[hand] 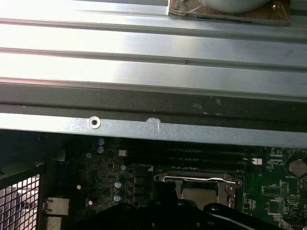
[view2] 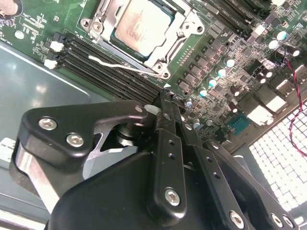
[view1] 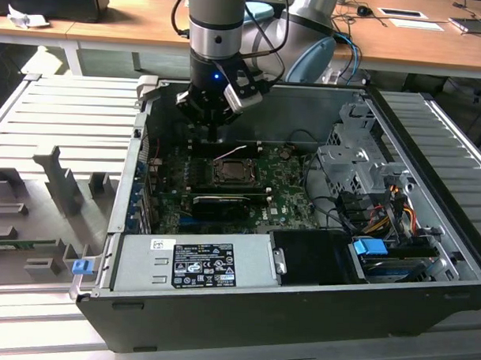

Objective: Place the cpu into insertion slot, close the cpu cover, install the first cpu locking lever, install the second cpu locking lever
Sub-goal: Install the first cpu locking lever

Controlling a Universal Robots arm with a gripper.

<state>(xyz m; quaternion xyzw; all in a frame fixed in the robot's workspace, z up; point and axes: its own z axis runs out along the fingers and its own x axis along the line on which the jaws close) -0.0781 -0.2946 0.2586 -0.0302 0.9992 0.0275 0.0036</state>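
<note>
Already Seated: Chip Resting Under Its Cover

Evidently the cpu [view2: 141, 25] is lying in the insertion slot [view1: 232, 173] near frame centre, the cpu cover [view2: 184, 36] framing it. The gripper [view2: 163, 103] is hovering just beside, fingers pinched together, grasping nothing, likely clearing the socket.

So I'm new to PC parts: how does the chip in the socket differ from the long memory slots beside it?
The chip is square, pale silver-grey and flat, framed by a metal cover. The memory slots are long, narrow and black, lying side by side. The chip fills its socket; the slots hold nothing. Both sit on the same green board.
</note>
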